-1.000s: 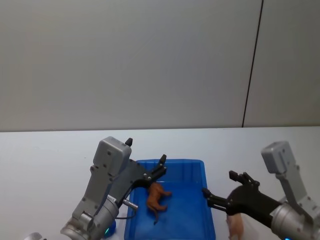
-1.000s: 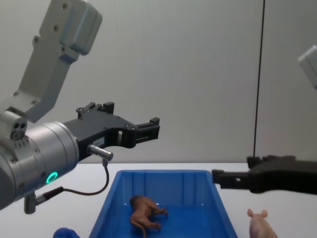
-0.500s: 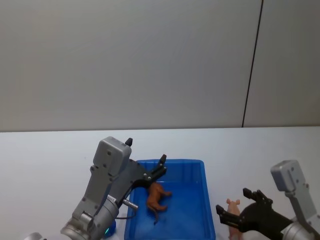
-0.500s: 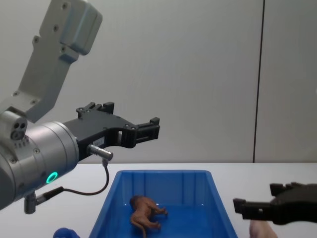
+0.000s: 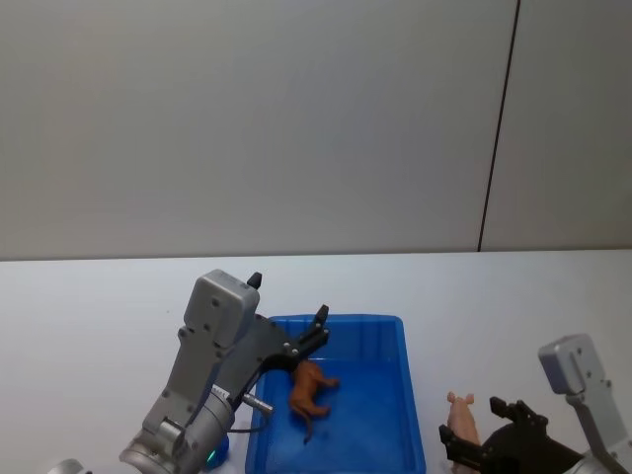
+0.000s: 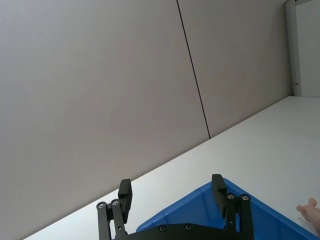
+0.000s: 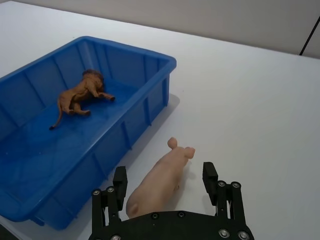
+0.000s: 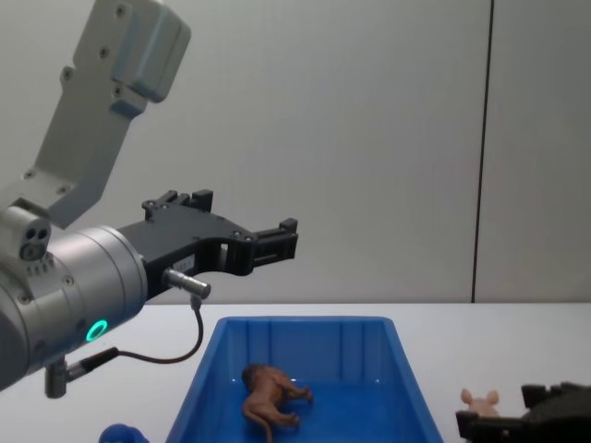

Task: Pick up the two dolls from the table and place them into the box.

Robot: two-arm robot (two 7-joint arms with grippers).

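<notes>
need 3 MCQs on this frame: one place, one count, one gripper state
1. Where is the brown animal?
A) on the table
B) in the blue box
C) on its rim
2. How many dolls are in the box?
A) none
B) one
C) two
3. The right gripper is:
A) open, a finger each side of the pig
B) shut on the pig
C) open over the box

B: it lies on the box floor.
B: the pig sits on the table outside.
A: fingers apart, flanking the pig.
Left gripper hangs open over the box.
</notes>
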